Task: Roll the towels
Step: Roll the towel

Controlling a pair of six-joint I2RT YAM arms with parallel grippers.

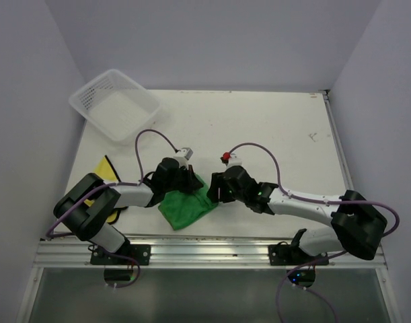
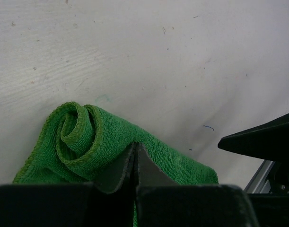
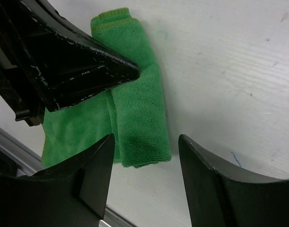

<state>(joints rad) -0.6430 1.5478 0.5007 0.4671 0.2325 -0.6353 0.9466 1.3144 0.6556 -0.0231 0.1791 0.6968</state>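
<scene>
Two towels to roll, one in hand: green towel (image 1: 186,207) close to the near edge of the table (image 1: 272,134), about midway along it, far side wound into a loose spiral, flat tail toward the near edge. Yellow towel (image 1: 105,167) flat by the left edge, half hidden under the left arm (image 1: 91,202), seemingly untouched. Left gripper (image 2: 135,152) closed tight, tips against the roll; pinching cloth or not, cannot tell. Right gripper (image 3: 146,142) spread wide above the roll's end, gripping nothing. Judged mid-roll; next calls for turning the spiral evenly over the flat tail without letting it spring loose
</scene>
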